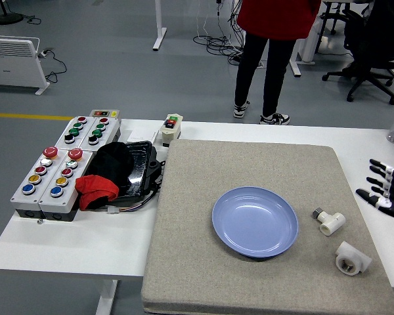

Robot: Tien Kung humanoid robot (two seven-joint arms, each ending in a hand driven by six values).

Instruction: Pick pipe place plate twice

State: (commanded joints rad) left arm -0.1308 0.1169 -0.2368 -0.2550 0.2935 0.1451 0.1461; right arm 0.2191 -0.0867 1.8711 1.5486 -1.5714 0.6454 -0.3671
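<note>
The right hand (385,190) is open and empty above the table's right edge. Both pipe fittings (329,222) (352,258) lie near it on the mat's right side, beside the blue plate (255,222).

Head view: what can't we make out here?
- Right hand: cut off by the right edge; only spread fingers show, arm hidden.
- Left hand: out of frame.
- Black tray: contents covered by black and red cloth.
- Person: cropped by the top edge above the torso.
- Far pipe fitting and near fitting: too small for detail.

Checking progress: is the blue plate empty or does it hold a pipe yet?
Empty. The blue plate shows bare surface; both white pipe fittings lie on the mat to its right.
</note>
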